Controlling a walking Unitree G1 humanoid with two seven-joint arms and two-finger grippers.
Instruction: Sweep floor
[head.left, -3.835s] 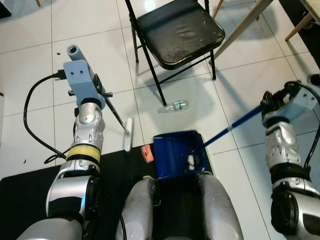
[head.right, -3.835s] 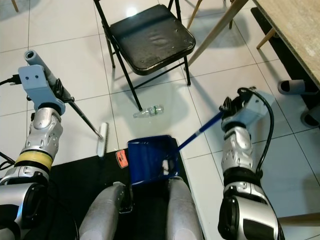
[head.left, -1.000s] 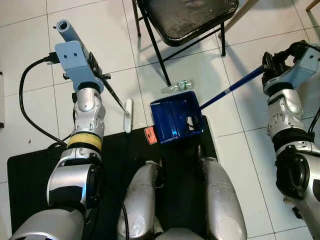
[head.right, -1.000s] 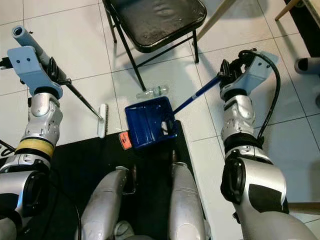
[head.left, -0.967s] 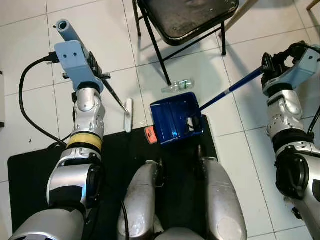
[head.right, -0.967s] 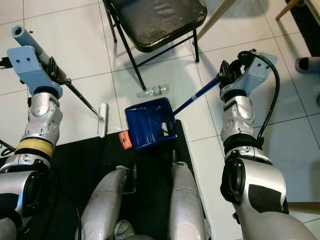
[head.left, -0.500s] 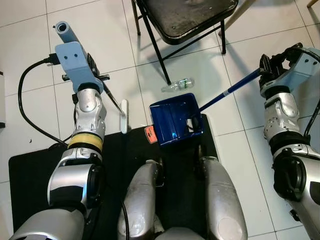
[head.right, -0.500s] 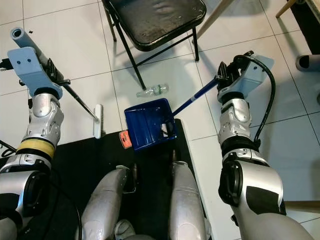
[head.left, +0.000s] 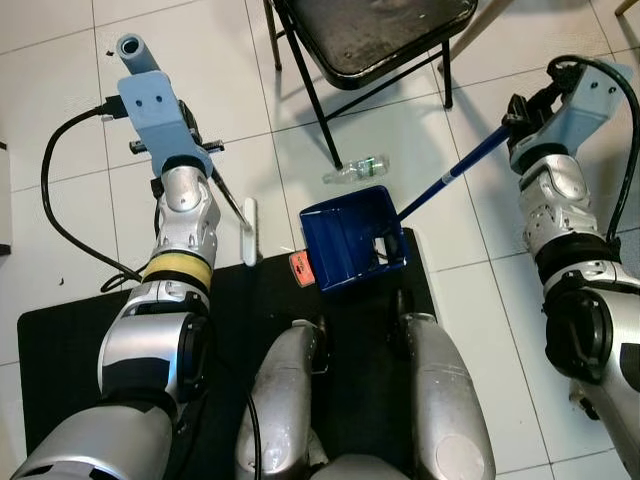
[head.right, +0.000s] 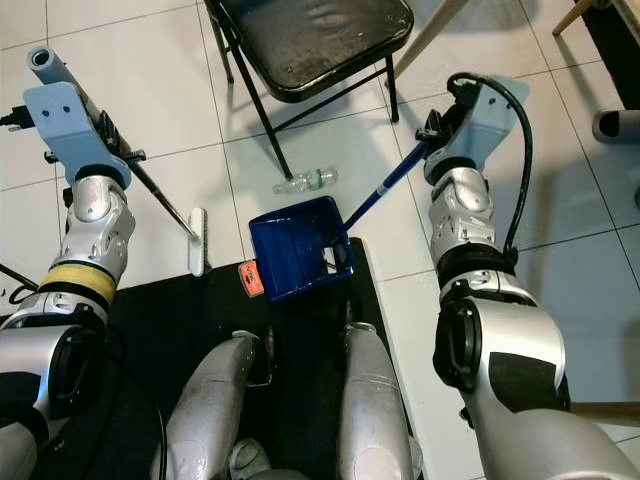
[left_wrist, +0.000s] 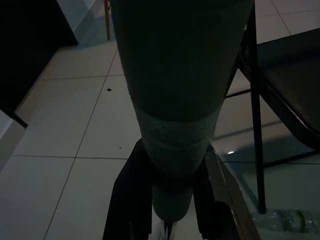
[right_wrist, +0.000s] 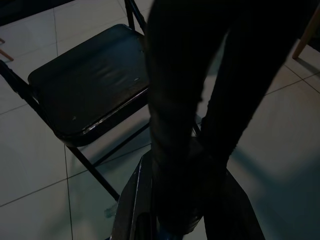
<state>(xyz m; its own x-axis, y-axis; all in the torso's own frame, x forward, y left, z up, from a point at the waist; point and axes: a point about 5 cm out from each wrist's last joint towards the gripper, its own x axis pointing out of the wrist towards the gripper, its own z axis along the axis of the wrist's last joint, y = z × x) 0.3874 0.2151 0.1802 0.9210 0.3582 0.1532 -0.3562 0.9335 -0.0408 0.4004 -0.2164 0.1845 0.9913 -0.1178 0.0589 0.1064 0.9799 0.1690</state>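
Our left gripper (head.left: 205, 178) stays clamped on the brush (head.left: 248, 232), whose head is at nine o'clock of the dustpan (head.left: 350, 238), while our right gripper (head.left: 520, 112) holds the dustpan's handle, now steeper. The bottle (head.left: 355, 169) lies unmoved at twelve o'clock, just beyond the pan's mouth, so we judge it still needs sweeping in.

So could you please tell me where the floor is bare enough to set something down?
Bare white tiles lie left of the broom. It is crowded in the middle: bottle, dustpan and chair legs sit close together.
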